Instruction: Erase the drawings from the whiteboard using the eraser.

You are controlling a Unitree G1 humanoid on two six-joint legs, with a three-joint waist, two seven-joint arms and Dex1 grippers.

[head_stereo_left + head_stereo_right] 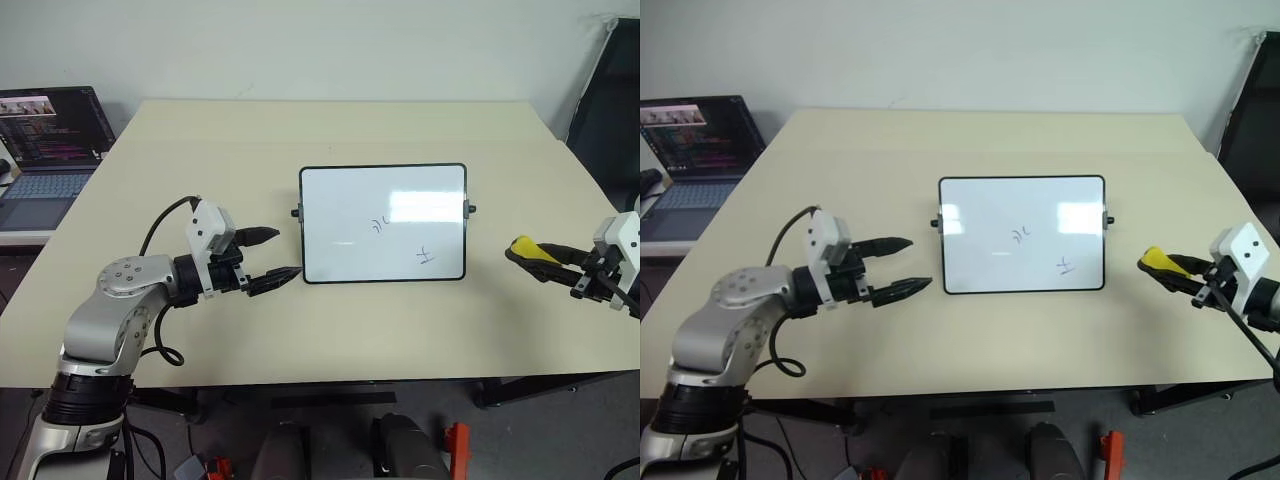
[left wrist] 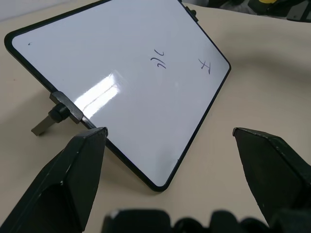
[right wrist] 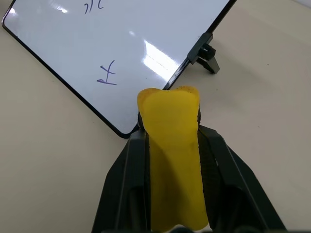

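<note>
Right gripper (image 1: pixel 540 262): clenching the small yellow block eraser (image 1: pixel 524 247), sitting at frame right.
Glossy black-framed whiteboard (image 1: pixel 340 200): lying left of it; marker drawings (image 1: pixel 427 256) nearest.
Left gripper (image 1: pixel 272 258): gaping, empty.

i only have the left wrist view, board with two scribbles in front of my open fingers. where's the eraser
Observer: The small bright yellow eraser is clamped in the right gripper, out past the right edge of the glossy white black-framed whiteboard, not touching it.
Operator: is my left gripper touching the board
Observer: No. From the head camera the left gripper sits open just off the board's left edge, over the beige table.
Operator: which mark is closer to the eraser
Observer: The cross-like drawing near the board's lower right corner; the curly scribble is nearer the middle.
</note>
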